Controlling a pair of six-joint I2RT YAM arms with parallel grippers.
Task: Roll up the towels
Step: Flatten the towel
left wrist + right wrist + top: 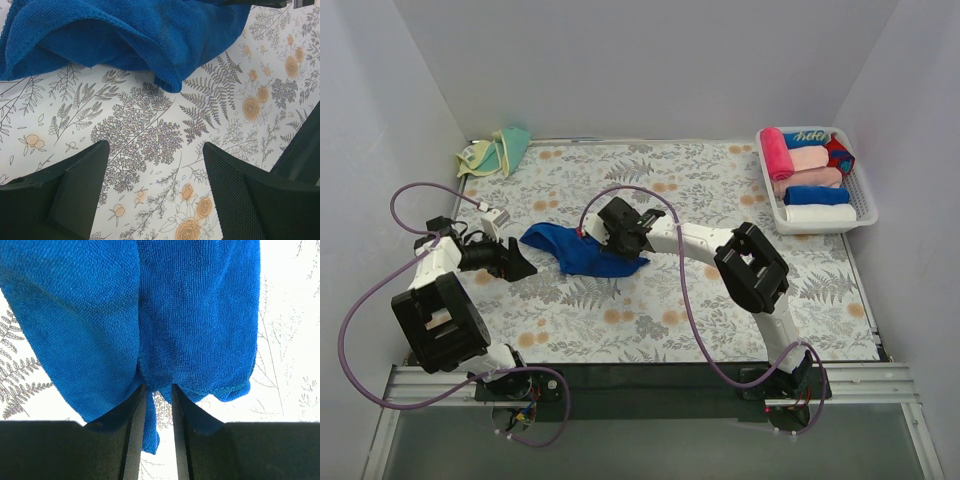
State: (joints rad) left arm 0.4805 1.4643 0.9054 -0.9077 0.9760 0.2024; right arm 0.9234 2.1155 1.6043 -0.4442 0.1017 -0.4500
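Note:
The royal blue towel lies crumpled on the flowered mat left of centre. My right gripper is over its right part, and in the right wrist view its jaws are nearly closed, closing on a fold of the blue cloth at their tips. My left gripper sits just left of the towel, open and empty. In the left wrist view the towel's edge lies a little ahead of the fingers. The pale yellow and teal towel lies bunched at the far left corner.
A white basket at the far right holds several rolled towels in pink, blue, white and red. White walls close in the back and sides. Purple cables loop off both arms over the mat.

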